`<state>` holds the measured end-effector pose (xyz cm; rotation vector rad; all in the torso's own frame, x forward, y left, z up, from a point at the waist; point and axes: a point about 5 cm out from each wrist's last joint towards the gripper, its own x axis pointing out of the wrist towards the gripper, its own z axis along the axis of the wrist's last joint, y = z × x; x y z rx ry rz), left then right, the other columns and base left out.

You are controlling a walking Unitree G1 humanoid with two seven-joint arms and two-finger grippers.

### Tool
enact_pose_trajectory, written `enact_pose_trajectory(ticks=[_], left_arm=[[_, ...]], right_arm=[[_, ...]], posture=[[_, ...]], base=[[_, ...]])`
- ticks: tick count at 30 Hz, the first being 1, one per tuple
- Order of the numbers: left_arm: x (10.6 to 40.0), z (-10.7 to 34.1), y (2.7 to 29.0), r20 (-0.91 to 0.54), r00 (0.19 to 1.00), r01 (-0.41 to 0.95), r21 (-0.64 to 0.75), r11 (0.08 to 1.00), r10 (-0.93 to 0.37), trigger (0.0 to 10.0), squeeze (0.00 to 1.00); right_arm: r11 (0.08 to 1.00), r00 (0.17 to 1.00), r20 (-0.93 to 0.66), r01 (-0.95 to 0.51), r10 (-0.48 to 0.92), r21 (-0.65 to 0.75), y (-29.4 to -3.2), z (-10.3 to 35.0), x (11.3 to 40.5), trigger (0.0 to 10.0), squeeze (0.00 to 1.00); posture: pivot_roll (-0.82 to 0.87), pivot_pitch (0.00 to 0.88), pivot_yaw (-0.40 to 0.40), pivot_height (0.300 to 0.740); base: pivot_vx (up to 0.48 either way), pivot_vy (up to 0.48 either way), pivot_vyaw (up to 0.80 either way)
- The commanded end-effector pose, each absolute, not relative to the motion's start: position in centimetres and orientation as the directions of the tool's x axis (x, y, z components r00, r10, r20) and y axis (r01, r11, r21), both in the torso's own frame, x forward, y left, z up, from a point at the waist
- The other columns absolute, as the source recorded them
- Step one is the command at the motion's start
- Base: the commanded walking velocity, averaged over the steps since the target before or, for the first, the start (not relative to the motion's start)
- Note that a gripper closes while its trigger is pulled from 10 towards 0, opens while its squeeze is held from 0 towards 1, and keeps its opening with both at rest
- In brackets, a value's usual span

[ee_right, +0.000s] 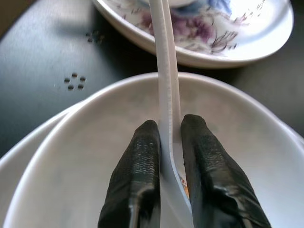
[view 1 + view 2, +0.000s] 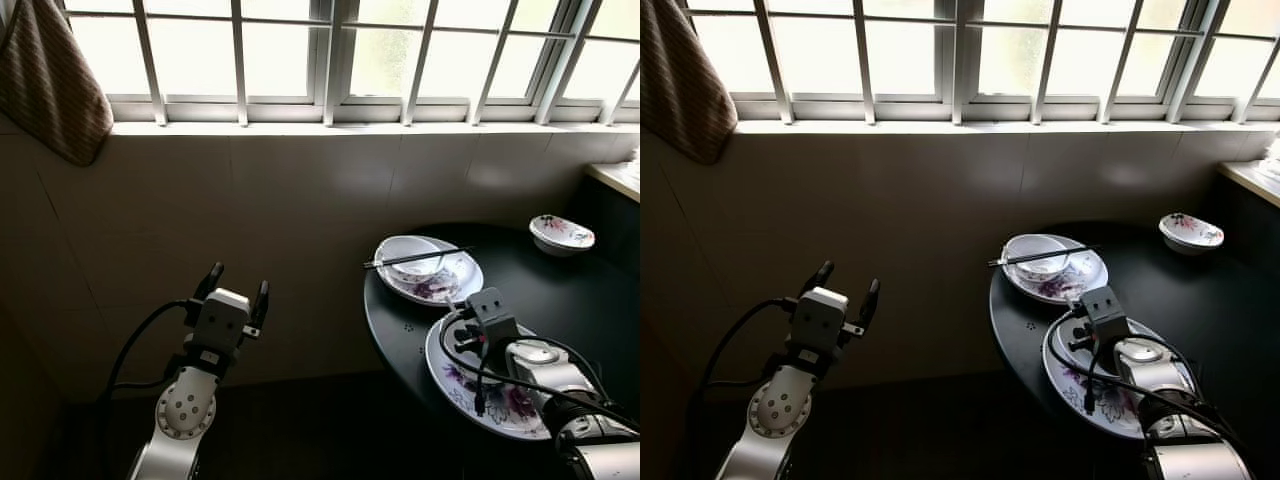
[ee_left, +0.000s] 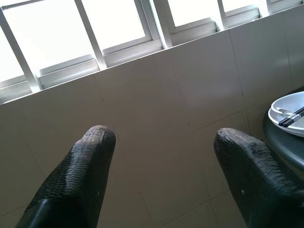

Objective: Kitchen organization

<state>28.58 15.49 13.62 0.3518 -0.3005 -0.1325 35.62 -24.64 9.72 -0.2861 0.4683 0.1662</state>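
right claw (image 1: 166, 137) pinching spoon (image 1: 164, 71), above bowl (image 1: 95, 142)

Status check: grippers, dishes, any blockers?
Right gripper shut on white ceramic spoon, above white bowl on dark round table. Left gripper open, idle by wall. Nothing in the way.

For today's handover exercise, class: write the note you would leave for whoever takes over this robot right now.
Right gripper: shut on a white spoon, above the white bowl on the near floral plate.
Left gripper: open, idle, raised beside the black table, facing the tiled wall.
Far floral plate holds a bowl with chopsticks across it; a small floral bowl sits farther back.
Done: spoon gripped. Left: set it down, gather dishes.
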Motion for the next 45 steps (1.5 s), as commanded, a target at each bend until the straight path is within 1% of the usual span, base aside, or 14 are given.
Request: enact_pose_trajectory(ticks=[1, 8, 13, 14, 15, 16, 17, 18, 20, 21, 26, 33, 40, 45], left_arm=[[28.6, 13.4, 15.4, 0.261, 0.948, 0.079, 0.367, 0.927, -0.185, 10.0, 0.00], [28.6, 13.5, 15.4, 0.265, 0.947, 0.076, 0.365, 0.928, -0.181, 10.0, 0.00], [28.6, 13.4, 15.5, 0.265, 0.948, 0.072, 0.366, 0.928, -0.178, 10.0, 0.00], [28.6, 13.4, 15.6, 0.265, 0.948, 0.070, 0.366, 0.928, -0.176, 10.0, 0.00], [28.6, 13.4, 15.6, 0.265, 0.948, 0.070, 0.366, 0.928, -0.176, 10.0, 0.00], [28.7, 13.5, 15.6, 0.266, 0.948, 0.067, 0.365, 0.929, -0.173, 10.0, 0.00], [28.7, 13.5, 15.7, 0.267, 0.948, 0.065, 0.365, 0.929, -0.172, 10.0, 0.00], [28.7, 13.5, 15.7, 0.267, 0.948, 0.065, 0.365, 0.929, -0.172, 10.0, 0.00], [28.9, 13.5, 16.2, 0.260, 0.958, 0.038, 0.306, 0.951, -0.122, 10.0, 0.00], [28.9, 13.5, 16.2, 0.260, 0.958, 0.038, 0.306, 0.951, -0.122, 10.0, 0.00], [28.9, 13.4, 16.7, 0.245, 0.966, 0.014, 0.284, 0.959, -0.086, 10.0, 0.00], [28.7, 13.4, 17.2, 0.259, 0.963, -0.008, 0.289, 0.957, -0.070, 10.0, 0.00], [28.7, 13.5, 17.6, 0.261, 0.964, -0.034, 0.300, 0.953, -0.048, 10.0, 0.00], [28.7, 14.8, 18.2, 0.331, 0.944, -0.098, 0.283, 0.954, -0.001, 10.0, 0.00]], right_arm=[[0.937, 0.913, -0.400, -0.203, 0.077, -0.283, -24.3, 11.0, 36.3, 0.0, 0.00], [0.897, 0.975, -0.208, -0.020, -0.081, -0.441, -24.6, 12.6, 36.6, 0.0, 0.00], [0.905, 0.994, -0.060, 0.059, -0.092, -0.421, -23.7, 14.1, 36.8, 0.0, 0.00], [0.925, 0.999, 0.037, 0.040, -0.028, -0.378, -22.3, 15.3, 36.9, 0.0, 0.00], [0.925, 0.999, 0.037, 0.040, -0.028, -0.378, -22.3, 15.3, 36.9, 0.0, 0.00], [0.929, 0.992, 0.114, -0.003, 0.049, -0.370, -20.8, 16.2, 36.9, 0.0, 0.00], [0.925, 0.987, 0.139, -0.020, 0.078, -0.380, -20.2, 16.5, 36.8, 0.0, 0.00], [0.925, 0.987, 0.139, -0.020, 0.078, -0.380, -20.2, 16.5, 36.8, 0.0, 0.00], [0.919, 0.956, 0.211, -0.115, 0.206, -0.378, -17.1, 17.3, 36.4, 0.0, 0.00], [0.919, 0.956, 0.211, -0.115, 0.206, -0.378, -17.1, 17.3, 36.4, 0.0, 0.00], [0.902, 0.914, 0.261, -0.197, 0.311, -0.384, -14.4, 17.5, 35.4, 0.0, 0.00], [0.900, 0.895, 0.269, -0.252, 0.357, -0.355, -12.9, 17.2, 34.6, 0.0, 0.00], [0.910, 0.885, 0.296, -0.263, 0.360, -0.321, -12.0, 17.7, 34.3, 0.0, 0.00], [0.920, 0.867, 0.358, -0.240, 0.346, -0.310, -11.8, 19.1, 34.4, 0.0, 0.00]], posture=[[0.02, 0.000, -0.064, 0.736], [0.02, 0.000, -0.066, 0.736], [0.02, 0.000, -0.065, 0.736], [0.02, 0.000, -0.063, 0.736], [0.02, 0.000, -0.063, 0.736], [0.02, 0.000, -0.063, 0.736], [0.02, 0.000, -0.063, 0.736], [0.02, 0.000, -0.063, 0.736], [0.02, 0.000, -0.064, 0.736], [0.02, 0.000, -0.064, 0.736], [0.02, 0.000, -0.068, 0.736], [0.03, 0.000, -0.071, 0.736], [0.03, 0.000, -0.071, 0.736], [0.03, 0.000, -0.070, 0.736]], base=[[0.000, 0.000, 0.00], [0.000, 0.000, 0.00], [0.000, 0.000, 0.00], [0.000, 0.000, 0.00], [0.000, 0.000, 0.00], [0.000, 0.000, 0.00], [0.000, 0.000, 0.00], [0.000, 0.000, 0.00], [0.000, 0.000, 0.80], [0.000, 0.000, 0.80], [0.000, 0.384, 0.80], [0.000, 0.434, 0.80], [0.000, 0.000, 0.80], [0.221, 0.000, 0.80]])
